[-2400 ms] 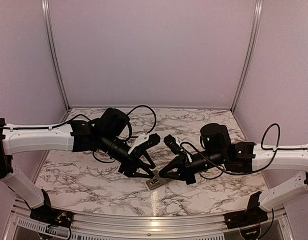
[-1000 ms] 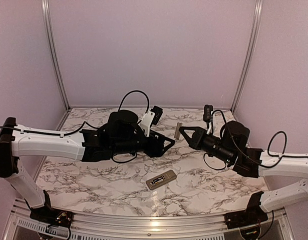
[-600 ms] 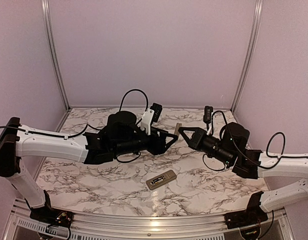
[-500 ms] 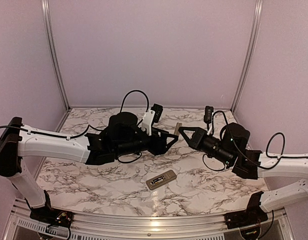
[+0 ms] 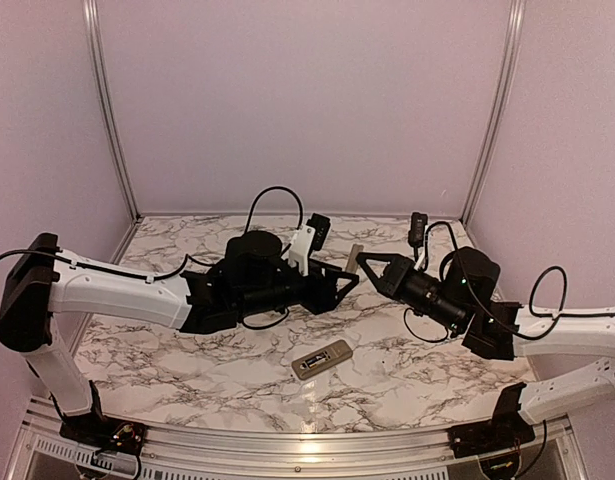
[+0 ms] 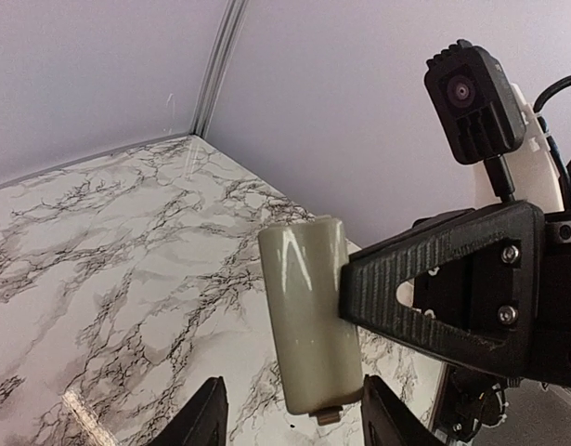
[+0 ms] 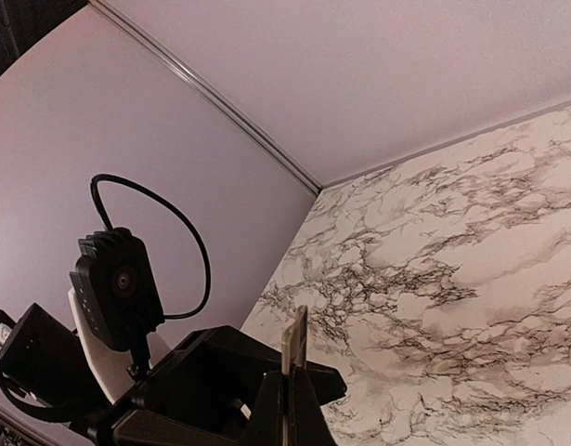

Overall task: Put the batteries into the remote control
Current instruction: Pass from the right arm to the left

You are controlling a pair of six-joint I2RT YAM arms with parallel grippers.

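Top external view gives you both arms reaching toward the middle of the marble table, their tips almost meeting above its far half. Your right gripper is clamped on a small beige battery cover and holds it up off the table, standing roughly upright. In the right wrist view you see that cover edge-on as a thin strip pinched between the closed fingers, with the left arm's black fingers just behind it.

Your left gripper faces the cover from the left. In the left wrist view its fingertips stand apart at the bottom edge. The cover hangs between and just beyond them, touching neither, its small tab pointing down. The right arm's black finger presses on its right side.

You find the remote control lying flat on the table near the front edge, nearer than both grippers and well apart from them, with a dark rectangular patch toward its left end.
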